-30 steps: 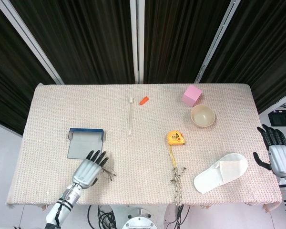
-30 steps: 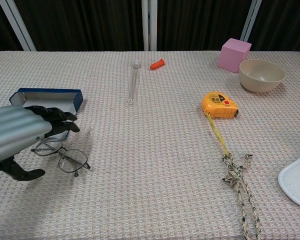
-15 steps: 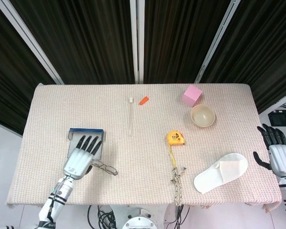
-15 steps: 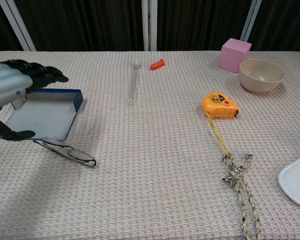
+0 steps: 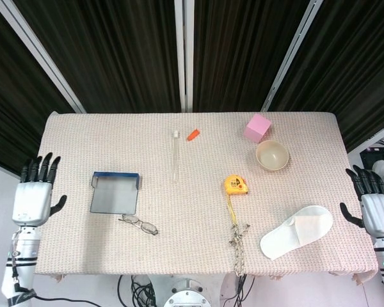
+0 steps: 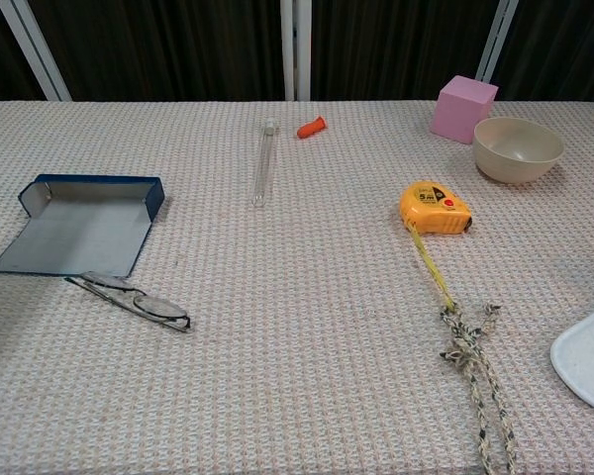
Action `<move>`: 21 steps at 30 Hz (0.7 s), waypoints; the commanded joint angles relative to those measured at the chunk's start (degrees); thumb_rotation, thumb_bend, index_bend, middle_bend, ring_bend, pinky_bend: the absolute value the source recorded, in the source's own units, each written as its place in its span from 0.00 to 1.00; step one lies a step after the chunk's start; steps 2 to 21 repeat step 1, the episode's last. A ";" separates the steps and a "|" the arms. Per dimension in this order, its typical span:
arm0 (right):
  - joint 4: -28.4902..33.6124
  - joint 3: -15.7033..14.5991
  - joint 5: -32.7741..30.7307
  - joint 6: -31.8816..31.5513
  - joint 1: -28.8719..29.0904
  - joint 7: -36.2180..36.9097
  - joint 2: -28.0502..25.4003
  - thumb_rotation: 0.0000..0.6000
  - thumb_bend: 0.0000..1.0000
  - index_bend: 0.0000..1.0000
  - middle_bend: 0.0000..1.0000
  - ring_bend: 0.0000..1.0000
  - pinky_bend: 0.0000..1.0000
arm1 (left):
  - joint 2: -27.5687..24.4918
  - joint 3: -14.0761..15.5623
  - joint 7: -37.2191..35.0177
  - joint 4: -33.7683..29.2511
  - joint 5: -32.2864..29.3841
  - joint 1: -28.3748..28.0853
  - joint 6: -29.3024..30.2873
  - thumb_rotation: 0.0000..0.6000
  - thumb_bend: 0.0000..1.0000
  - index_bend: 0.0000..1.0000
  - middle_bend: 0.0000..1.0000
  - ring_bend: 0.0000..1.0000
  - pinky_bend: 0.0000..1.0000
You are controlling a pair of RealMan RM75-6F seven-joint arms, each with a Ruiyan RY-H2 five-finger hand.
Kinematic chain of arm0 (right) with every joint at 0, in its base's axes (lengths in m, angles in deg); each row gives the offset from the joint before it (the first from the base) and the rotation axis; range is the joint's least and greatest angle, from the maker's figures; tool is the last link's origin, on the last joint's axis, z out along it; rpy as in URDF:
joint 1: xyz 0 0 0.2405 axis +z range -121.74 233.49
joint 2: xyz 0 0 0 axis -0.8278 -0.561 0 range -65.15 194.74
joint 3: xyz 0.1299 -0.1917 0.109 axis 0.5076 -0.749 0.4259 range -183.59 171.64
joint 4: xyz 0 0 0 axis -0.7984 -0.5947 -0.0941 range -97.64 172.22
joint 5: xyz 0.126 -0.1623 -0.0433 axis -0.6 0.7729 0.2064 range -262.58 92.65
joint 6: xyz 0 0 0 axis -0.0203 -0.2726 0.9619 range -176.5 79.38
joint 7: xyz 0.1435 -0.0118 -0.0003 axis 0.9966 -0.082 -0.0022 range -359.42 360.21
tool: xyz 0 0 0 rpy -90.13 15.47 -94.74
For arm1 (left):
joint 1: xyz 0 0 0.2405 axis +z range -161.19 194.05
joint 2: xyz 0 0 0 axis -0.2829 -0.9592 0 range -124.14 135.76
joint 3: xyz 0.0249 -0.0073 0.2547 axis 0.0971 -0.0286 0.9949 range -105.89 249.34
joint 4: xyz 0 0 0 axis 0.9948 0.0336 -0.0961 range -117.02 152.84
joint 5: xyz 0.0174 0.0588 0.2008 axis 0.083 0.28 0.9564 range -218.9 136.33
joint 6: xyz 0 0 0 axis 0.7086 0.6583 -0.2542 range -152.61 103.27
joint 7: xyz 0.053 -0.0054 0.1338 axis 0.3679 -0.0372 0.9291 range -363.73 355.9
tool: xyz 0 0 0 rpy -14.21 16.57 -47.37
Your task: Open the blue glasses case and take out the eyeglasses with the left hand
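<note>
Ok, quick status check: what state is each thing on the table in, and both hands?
Case: open, lying flat, empty.
Glasses: out on the cloth, just in front of the case.
Tape measure: tape pulled out toward the rope.
Bowl: upright.
Left hand: off the table, fingers spread, empty.
Right hand: off the table, empty.

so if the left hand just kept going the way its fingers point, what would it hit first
Probably the dark curtain behind the table: the left hand is off the table's left edge, fingers spread and pointing toward the far side, past the cloth. Depth is unclear from above.

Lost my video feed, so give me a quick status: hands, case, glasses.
Left hand open, off the table's left edge; right hand open, off its right edge. Blue glasses case lies open and empty. Thin metal-framed eyeglasses on the cloth beside it. Nothing in the way.
</note>
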 commanded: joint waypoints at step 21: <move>0.77 0.01 -0.63 0.59 0.03 -1.26 -0.03 1.00 0.33 0.00 0.00 0.00 0.00 | -5.37 0.50 -9.71 2.75 -0.92 3.85 -2.14 1.00 0.23 0.00 0.00 0.00 0.02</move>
